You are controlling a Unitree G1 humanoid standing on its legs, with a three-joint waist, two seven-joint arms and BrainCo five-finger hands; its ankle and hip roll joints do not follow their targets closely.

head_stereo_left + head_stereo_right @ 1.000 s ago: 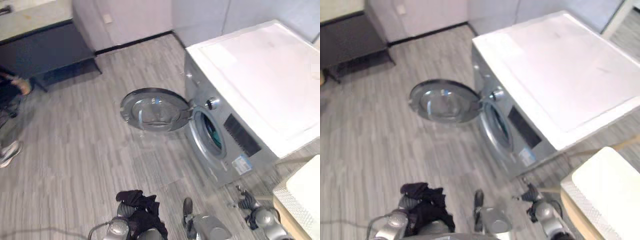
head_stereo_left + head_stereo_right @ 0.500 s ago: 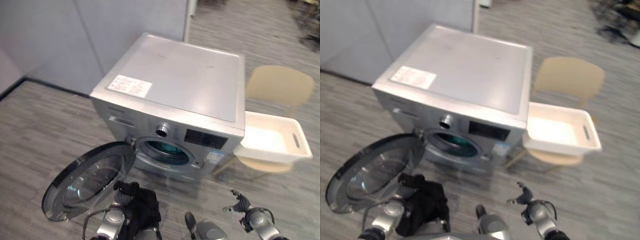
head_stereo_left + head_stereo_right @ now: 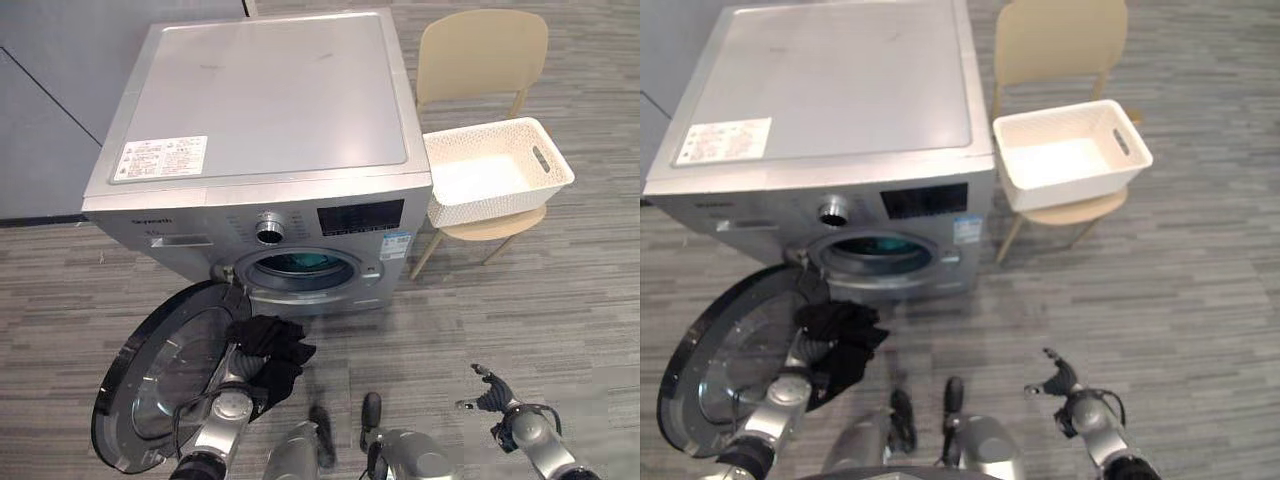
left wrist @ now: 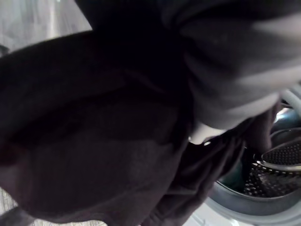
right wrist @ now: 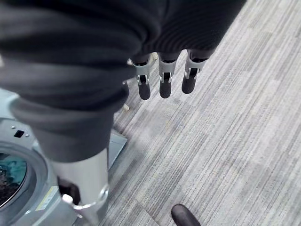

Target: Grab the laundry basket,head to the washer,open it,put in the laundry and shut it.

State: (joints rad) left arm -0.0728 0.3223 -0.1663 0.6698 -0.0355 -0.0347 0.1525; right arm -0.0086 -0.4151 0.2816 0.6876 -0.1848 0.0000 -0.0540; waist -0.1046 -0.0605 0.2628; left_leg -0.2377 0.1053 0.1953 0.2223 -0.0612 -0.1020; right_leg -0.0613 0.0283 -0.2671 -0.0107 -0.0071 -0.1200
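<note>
Now | washer (image 3: 270,110) door (image 3: 165,375) standing open | left hand (image 3: 240,375) carrying dark laundry (image 3: 272,345) toward drum, grip hidden, can't tell | right hand (image 3: 492,392) idling, fingers apart | basket (image 3: 497,170) sitting empty on chair (image 3: 480,55) | remaining: loading, shutting

Head stereo pair: both eyes look steeply down from above at the washer (image 3: 270,130), its open door (image 3: 165,385) at lower left, and the chair (image 3: 1060,60) at upper right; the pair shares all of it, slightly offset. Left wrist camera: very close behind dark laundry (image 4: 103,136), the drum (image 4: 263,174) at lower right. Right wrist camera: looks along the right hand (image 5: 162,77) down at the floor (image 5: 225,141), the washer front at lower left.
</note>
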